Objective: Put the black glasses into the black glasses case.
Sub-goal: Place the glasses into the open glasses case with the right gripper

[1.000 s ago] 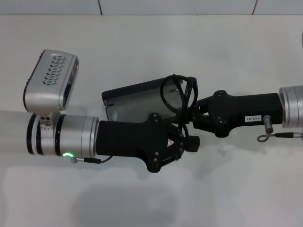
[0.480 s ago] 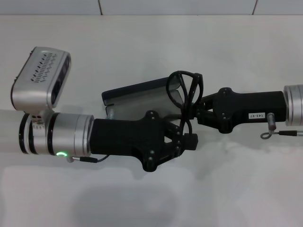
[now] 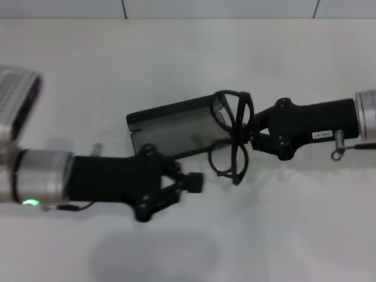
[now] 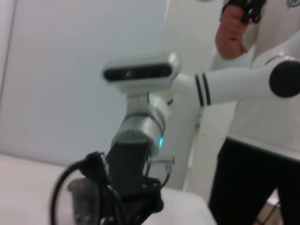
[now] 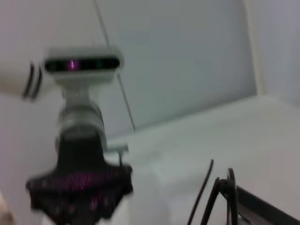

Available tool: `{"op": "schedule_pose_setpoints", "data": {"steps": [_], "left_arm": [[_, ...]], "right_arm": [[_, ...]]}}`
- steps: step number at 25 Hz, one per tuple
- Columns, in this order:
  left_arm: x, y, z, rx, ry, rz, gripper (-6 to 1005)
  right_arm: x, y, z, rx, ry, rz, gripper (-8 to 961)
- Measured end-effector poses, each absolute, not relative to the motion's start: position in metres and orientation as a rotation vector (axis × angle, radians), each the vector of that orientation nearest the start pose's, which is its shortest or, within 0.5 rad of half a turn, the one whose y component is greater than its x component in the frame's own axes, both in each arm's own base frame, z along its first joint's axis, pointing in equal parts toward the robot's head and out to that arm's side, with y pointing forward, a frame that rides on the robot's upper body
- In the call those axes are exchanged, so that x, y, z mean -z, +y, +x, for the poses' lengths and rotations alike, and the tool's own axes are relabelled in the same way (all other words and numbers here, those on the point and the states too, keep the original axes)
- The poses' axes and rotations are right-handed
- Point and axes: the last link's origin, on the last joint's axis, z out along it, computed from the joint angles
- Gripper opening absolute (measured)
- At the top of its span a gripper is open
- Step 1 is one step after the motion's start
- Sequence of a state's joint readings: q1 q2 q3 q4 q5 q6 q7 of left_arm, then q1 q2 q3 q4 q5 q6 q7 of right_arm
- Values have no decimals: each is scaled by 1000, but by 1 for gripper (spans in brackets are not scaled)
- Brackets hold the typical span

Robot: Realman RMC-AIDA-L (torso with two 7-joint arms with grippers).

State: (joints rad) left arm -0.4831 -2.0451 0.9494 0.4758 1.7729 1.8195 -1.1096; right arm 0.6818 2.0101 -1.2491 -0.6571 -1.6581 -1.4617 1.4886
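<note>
The black glasses (image 3: 232, 138) hang over the right end of the black glasses case (image 3: 167, 126), one lens above the case and the other above the table in front of it. My right gripper (image 3: 248, 136) is shut on the frame from the right side. The case lies open on the table with its grey lining showing. My left gripper (image 3: 192, 182) is in front of the case, left of the glasses and apart from them. In the left wrist view the glasses (image 4: 70, 199) show in front of the right gripper (image 4: 133, 204).
The white table (image 3: 188, 64) runs back to a wall at the far edge. A person (image 4: 255, 117) in a white top stands behind the right arm in the left wrist view. The left arm's wrist camera (image 5: 82, 65) faces the right wrist view.
My left arm has pulled back to the left, away from the glasses. The right gripper has carried the glasses slightly right, and both lenses are now uncovered.
</note>
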Motion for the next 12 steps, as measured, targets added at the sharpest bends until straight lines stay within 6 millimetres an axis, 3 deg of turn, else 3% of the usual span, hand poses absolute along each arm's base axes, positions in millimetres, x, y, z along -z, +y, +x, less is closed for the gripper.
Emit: {"op": "schedule_pose_setpoints", "data": {"steps": [5,12], "left_arm": [[12,260,-264,1001,-356,-2923,1],[12,251,-281,955,-450,-2885,1]], "right_arm": [[25,367,160,-377,241,-3063,90],[23,381,116,-57,3,-3080,91]]}}
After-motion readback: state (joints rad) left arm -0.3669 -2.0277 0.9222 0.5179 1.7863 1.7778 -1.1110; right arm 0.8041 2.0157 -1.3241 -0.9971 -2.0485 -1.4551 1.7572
